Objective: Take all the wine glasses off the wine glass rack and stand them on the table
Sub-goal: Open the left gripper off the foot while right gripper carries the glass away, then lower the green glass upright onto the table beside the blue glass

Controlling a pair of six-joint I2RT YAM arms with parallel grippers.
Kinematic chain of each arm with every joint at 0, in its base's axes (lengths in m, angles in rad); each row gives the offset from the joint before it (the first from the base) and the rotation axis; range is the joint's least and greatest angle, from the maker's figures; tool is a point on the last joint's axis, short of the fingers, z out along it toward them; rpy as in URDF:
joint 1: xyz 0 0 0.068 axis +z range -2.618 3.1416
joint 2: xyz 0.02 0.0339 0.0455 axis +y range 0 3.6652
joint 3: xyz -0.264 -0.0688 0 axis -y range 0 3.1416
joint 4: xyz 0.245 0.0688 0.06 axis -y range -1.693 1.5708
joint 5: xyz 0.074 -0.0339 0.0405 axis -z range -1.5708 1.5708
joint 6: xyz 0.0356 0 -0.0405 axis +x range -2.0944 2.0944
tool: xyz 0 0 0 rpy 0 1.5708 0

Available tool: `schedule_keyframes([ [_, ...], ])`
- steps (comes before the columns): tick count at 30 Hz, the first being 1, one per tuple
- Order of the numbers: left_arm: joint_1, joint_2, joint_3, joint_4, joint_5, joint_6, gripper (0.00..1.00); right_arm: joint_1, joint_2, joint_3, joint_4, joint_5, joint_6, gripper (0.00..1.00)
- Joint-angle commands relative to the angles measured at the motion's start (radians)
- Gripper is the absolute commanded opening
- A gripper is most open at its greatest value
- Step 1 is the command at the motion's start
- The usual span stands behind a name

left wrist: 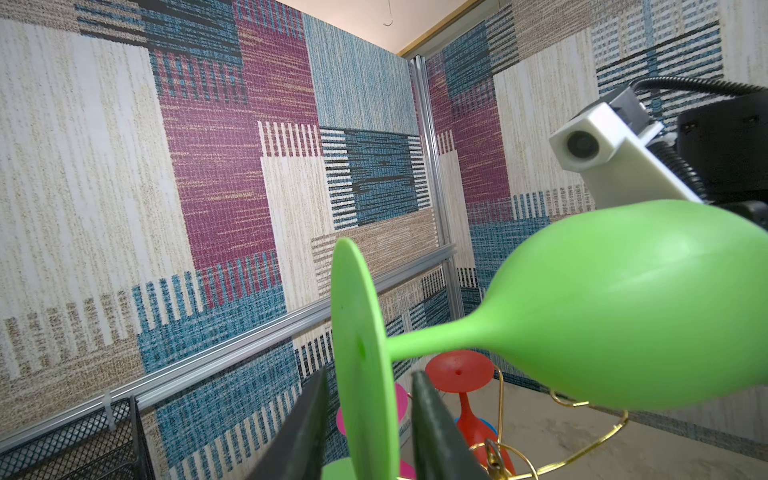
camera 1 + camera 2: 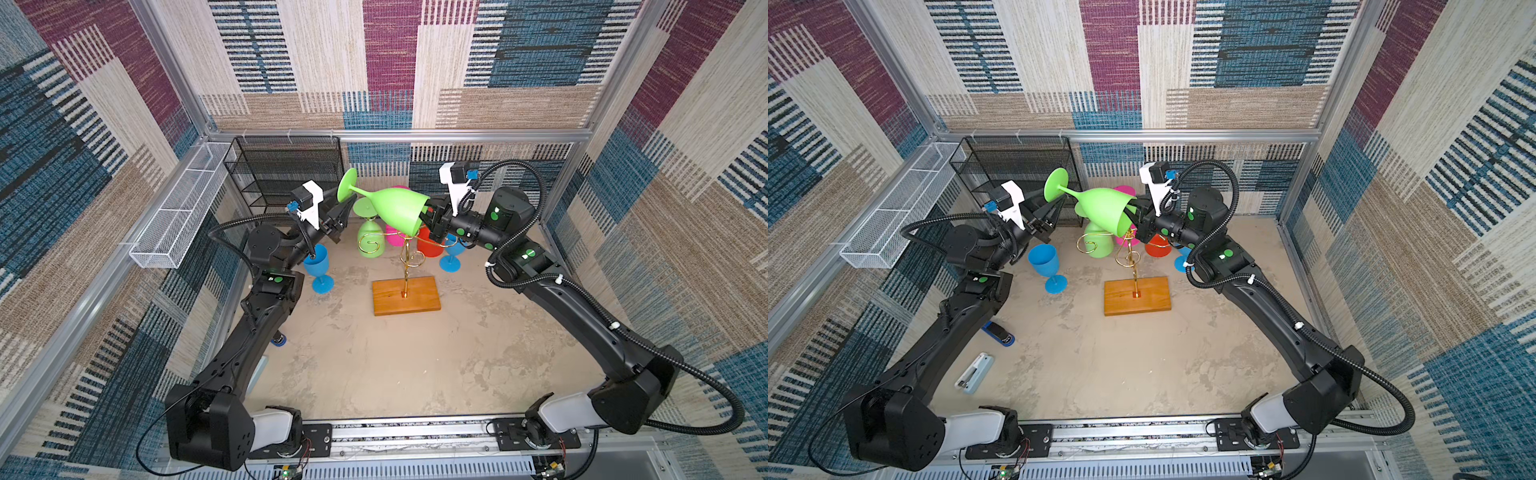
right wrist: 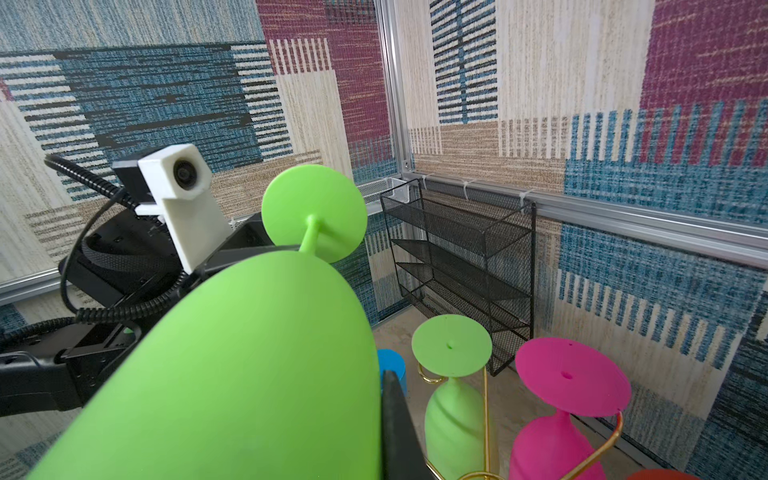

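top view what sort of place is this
Probably a robot test cell: carpet-lined walls on an aluminium frame, two arms on a front rail, and a wine glass rack of coloured glasses as props.

glass is seen above rack | rack is set mid-bench | second glass is stood left of rack | shelf is placed behind-left | basket left of shelf

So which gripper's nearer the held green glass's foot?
Left. The left gripper stands open astride the foot; the right gripper is shut on the green glass at its opposite, rim end.
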Motion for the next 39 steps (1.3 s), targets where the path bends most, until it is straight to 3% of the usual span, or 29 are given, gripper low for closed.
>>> schedule_keyframes([
  [1,0.000,-0.014,-0.014,0.044,-0.015,-0.021,0.69,-0.014,-0.026,0.040,-0.010,0.146,-0.003,0.00],
  [3,0.000,-0.025,-0.038,0.085,-0.021,-0.017,0.81,-0.043,-0.036,0.050,-0.037,0.187,0.005,0.00],
  [6,0.001,-0.056,-0.068,0.079,-0.081,-0.013,0.85,-0.107,-0.058,0.098,-0.110,0.270,0.014,0.00],
  [11,0.013,-0.154,-0.105,-0.100,-0.242,-0.009,0.92,-0.275,-0.091,0.175,-0.390,0.418,-0.033,0.00],
  [16,0.080,-0.242,-0.106,-0.348,-0.237,-0.012,0.98,-0.388,-0.176,0.143,-0.661,0.569,-0.080,0.00],
  [21,0.193,-0.262,-0.146,-0.380,-0.229,-0.120,0.99,-0.466,-0.221,0.064,-0.841,0.591,-0.079,0.00],
  [24,0.270,-0.253,-0.170,-0.360,-0.194,-0.225,0.99,-0.482,-0.156,0.059,-0.947,0.579,-0.087,0.00],
  [27,0.307,-0.266,-0.211,-0.309,-0.230,-0.296,0.99,-0.496,-0.066,0.031,-0.994,0.566,-0.092,0.00],
  [31,0.314,-0.289,-0.209,-0.344,-0.253,-0.249,0.99,-0.514,0.044,0.028,-0.972,0.555,-0.101,0.00],
  [36,0.323,-0.290,-0.264,-0.180,-0.045,-0.284,0.99,-0.556,0.224,0.139,-0.955,0.516,-0.146,0.00],
  [39,0.323,-0.286,-0.211,-0.326,-0.057,-0.224,0.97,-0.580,0.341,0.232,-0.993,0.500,-0.163,0.00],
])
